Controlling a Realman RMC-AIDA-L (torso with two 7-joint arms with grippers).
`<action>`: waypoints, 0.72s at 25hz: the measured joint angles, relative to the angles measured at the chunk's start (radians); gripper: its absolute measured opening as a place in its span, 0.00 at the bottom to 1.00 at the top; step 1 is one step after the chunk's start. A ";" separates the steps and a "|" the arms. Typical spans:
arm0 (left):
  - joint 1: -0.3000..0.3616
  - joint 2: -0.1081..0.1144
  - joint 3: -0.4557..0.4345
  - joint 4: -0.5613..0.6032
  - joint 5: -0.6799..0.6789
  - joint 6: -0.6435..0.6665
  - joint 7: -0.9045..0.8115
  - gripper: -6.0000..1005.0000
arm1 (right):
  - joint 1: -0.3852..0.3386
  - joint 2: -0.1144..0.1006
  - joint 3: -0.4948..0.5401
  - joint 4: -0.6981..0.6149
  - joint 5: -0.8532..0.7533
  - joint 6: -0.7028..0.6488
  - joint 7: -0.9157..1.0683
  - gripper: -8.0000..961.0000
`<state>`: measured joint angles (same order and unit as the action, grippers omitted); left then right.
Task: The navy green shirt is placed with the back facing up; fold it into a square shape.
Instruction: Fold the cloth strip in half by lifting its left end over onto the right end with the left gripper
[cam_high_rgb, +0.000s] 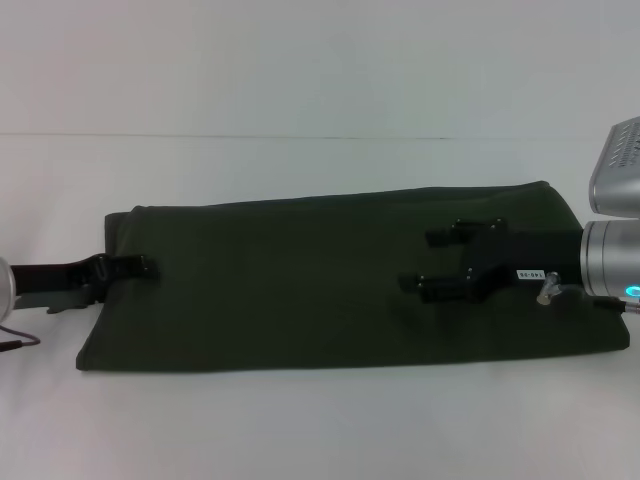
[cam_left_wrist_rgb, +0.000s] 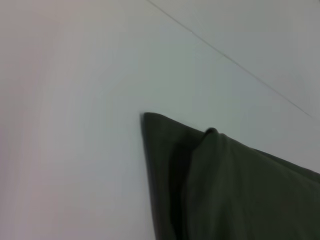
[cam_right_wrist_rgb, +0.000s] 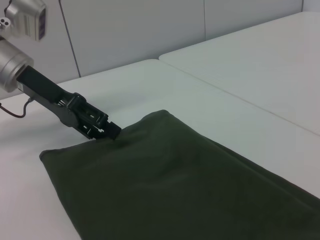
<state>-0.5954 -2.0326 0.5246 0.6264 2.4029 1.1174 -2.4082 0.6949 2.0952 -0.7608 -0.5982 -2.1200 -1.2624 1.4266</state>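
Observation:
The navy green shirt (cam_high_rgb: 300, 285) lies folded into a long flat band across the white table (cam_high_rgb: 320, 425), plain side up. My left gripper (cam_high_rgb: 140, 268) reaches in from the left and is shut on the shirt's left edge; the right wrist view shows the left gripper (cam_right_wrist_rgb: 111, 131) pinching that edge of the shirt (cam_right_wrist_rgb: 175, 185). My right gripper (cam_high_rgb: 418, 262) hovers open over the right part of the band, its two black fingers spread and pointing left, with nothing between them. The left wrist view shows only a corner of the shirt (cam_left_wrist_rgb: 240, 190) with a small raised fold.
A thin cable (cam_high_rgb: 20, 340) hangs by the left arm at the table's left edge. A seam between two tabletops (cam_right_wrist_rgb: 225, 95) runs beyond the shirt. Bare white surface lies in front of and behind the band.

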 joint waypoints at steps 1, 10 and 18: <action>-0.003 0.000 0.000 -0.004 0.000 0.002 0.000 0.86 | 0.000 0.000 0.000 0.000 0.000 0.000 0.000 0.90; -0.041 -0.003 0.000 -0.044 -0.001 0.007 0.000 0.86 | -0.001 -0.001 0.000 0.000 0.000 0.000 0.000 0.90; -0.052 -0.006 0.018 -0.047 0.001 0.011 0.026 0.86 | -0.003 -0.002 0.000 0.000 0.000 0.000 0.000 0.90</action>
<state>-0.6475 -2.0388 0.5428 0.5793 2.4043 1.1283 -2.3824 0.6918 2.0936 -0.7608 -0.5983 -2.1198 -1.2624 1.4266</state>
